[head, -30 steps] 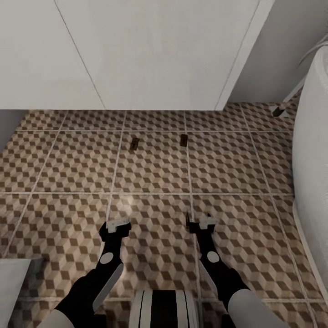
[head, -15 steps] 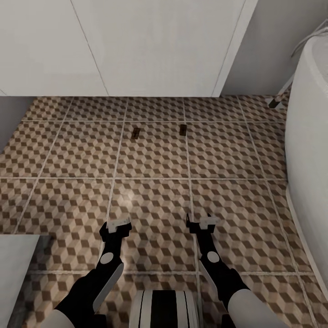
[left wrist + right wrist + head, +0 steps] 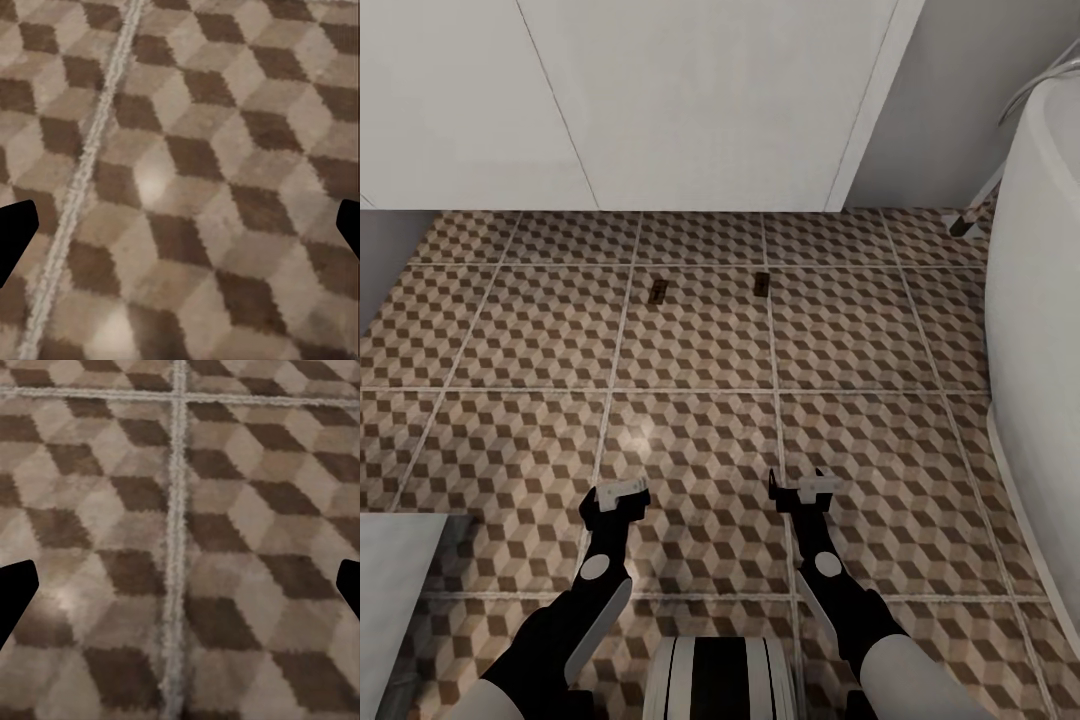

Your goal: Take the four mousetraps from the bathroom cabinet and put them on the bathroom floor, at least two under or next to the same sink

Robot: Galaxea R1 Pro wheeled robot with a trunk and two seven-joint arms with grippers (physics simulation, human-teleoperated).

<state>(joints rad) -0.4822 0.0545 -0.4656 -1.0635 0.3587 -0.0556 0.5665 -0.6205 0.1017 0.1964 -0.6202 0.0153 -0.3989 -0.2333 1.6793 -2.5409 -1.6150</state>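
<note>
Two mousetraps (image 3: 657, 291) (image 3: 762, 283) lie mid-frame on the floor (image 3: 510, 340), long axes pointing up-frame, well ahead of the left gripper (image 3: 622, 493) and right gripper (image 3: 807, 487) (both wide, empty).

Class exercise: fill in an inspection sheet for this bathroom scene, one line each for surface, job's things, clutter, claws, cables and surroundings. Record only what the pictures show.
Surface: the bathroom floor, cube-patterned tiles with pale grout lines.
Job's things: two mousetraps lie flat on the floor, the left mousetrap and the right mousetrap, apart from each other, a little in front of the white panel.
Clutter: nothing seen.
Claws: the left claw and the right claw hang over the tiles, both open and empty; the wrist views show bare floor between their fingers.
Cables: nothing seen.
Surroundings: a white panel ahead, the white bathtub at the right, a pale grey surface at lower left.
</note>
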